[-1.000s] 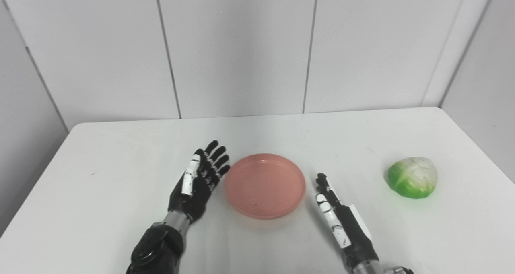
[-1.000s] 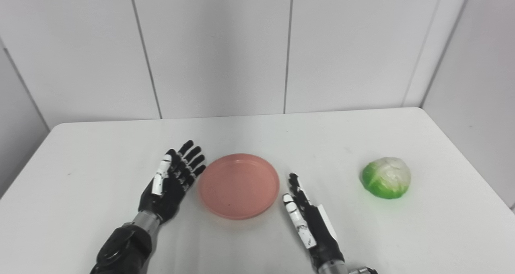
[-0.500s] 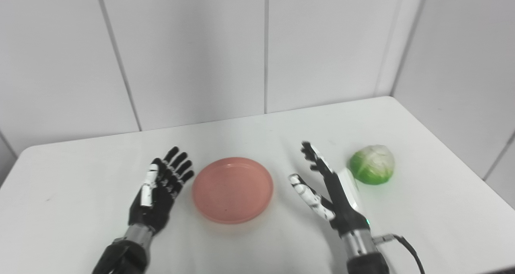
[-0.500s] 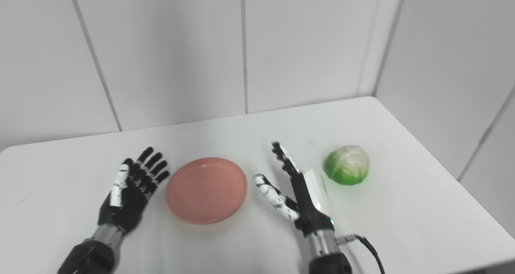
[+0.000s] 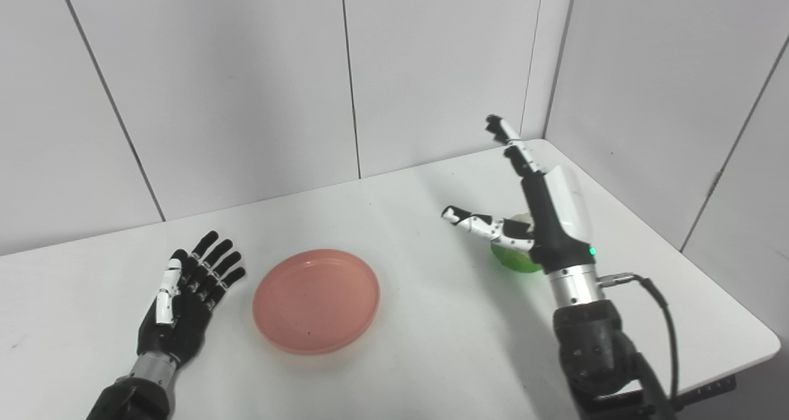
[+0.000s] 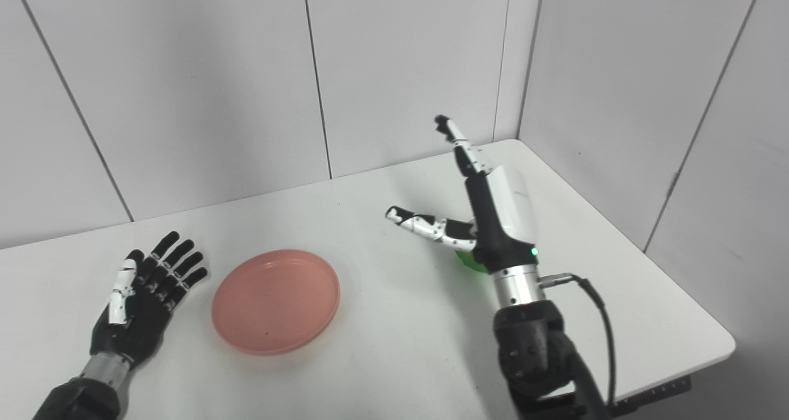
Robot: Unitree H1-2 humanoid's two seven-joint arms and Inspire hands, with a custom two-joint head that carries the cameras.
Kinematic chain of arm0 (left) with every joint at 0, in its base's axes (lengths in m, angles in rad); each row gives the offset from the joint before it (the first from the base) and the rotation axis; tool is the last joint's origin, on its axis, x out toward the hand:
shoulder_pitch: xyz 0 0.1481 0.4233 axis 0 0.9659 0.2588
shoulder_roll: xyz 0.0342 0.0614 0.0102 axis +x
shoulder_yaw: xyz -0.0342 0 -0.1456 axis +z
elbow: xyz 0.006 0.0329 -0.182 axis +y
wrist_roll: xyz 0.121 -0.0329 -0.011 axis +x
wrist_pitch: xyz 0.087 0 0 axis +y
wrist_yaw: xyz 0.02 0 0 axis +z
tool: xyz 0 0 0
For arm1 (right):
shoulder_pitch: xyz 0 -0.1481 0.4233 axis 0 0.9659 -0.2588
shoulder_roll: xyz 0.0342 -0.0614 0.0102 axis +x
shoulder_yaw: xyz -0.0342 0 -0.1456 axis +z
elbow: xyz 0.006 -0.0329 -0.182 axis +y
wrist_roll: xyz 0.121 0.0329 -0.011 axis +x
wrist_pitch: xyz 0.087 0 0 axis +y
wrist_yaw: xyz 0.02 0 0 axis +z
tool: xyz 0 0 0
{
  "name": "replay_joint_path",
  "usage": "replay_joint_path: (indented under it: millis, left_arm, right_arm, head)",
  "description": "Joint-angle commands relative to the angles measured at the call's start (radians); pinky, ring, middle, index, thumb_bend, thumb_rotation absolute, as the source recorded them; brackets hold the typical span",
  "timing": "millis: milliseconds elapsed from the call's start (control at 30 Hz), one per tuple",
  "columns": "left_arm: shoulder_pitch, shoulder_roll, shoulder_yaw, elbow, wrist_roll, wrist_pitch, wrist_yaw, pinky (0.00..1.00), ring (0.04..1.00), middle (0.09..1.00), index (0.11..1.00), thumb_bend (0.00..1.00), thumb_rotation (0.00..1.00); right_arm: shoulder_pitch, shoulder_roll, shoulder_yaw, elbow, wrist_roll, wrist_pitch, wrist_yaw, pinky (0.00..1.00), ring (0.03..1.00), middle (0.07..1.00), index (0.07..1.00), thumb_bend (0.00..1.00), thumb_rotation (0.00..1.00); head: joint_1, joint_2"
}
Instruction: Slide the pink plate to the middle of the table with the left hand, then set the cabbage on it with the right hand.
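The right hand (image 5: 545, 213) is held up off the white surface (image 5: 431, 321), on the right side. Its fingers (image 5: 515, 152) point up and away toward the far wall, and its thumb (image 5: 478, 222) sticks out to the left. The fingers are spread wide and nothing is in them. The arm below it stands nearly straight up, with a shiny metal wrist and a black cable hanging off to the right.

The cabbage (image 5: 515, 261) sits on the surface right behind this hand. Only a small green bit of it peeks out under the palm, so it is hard to tell if the hand touches it or just hangs in front of it.

The left hand (image 6: 143, 303) lies low on the left side of the surface, palm up, with its fingers stretched out and a little apart. It holds nothing. It is just beside the pink plate (image 6: 275, 301) but not touching it.

The pink plate lies flat on the surface between the two hands, closer to the left one. It is well apart from the cabbage.
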Motion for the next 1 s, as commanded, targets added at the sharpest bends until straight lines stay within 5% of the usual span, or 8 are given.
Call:
replay_joint_path:
  millis: [0,467,700,833,967]
  left_arm:
    - [0.105,0.027,0.013,0.117,0.012,0.009,-0.01,0.82,0.861,0.877,0.866,0.44,0.97]
    - [0.067,0.051,0.047,0.217,0.015,-0.011,-0.039,0.78,0.829,0.846,0.839,0.44,0.94]
    - [0.059,0.059,0.056,0.238,0.013,-0.011,-0.053,0.78,0.825,0.843,0.836,0.45,0.92]
    - [0.057,0.06,0.062,0.239,0.012,-0.004,-0.058,0.78,0.827,0.843,0.838,0.45,0.91]
    - [0.057,0.061,0.065,0.239,0.013,-0.005,-0.059,0.78,0.825,0.841,0.837,0.45,0.9]
  right_arm:
    - [-0.03,-0.022,-0.025,-0.034,-0.009,0.029,0.001,0.85,0.907,0.927,0.942,0.94,0.58]
    - [-0.022,-0.139,-0.125,0.049,0.008,0.111,0.03,0.86,0.946,0.986,0.999,1.0,0.54]
    - [-0.028,-0.209,-0.092,0.126,0.028,0.18,0.139,0.88,0.976,1.0,1.0,1.0,0.61]
    - [-0.047,-0.25,-0.065,0.181,0.057,0.209,0.209,0.74,0.918,1.0,1.0,1.0,0.61]
    - [-0.071,-0.271,-0.028,0.228,0.058,0.231,0.246,0.8,0.96,1.0,1.0,1.0,0.61]
  head:
    - [0.001,0.0]
    - [-0.039,0.009]
    - [-0.044,0.017]
    - [-0.042,0.022]
    - [-0.05,0.021]
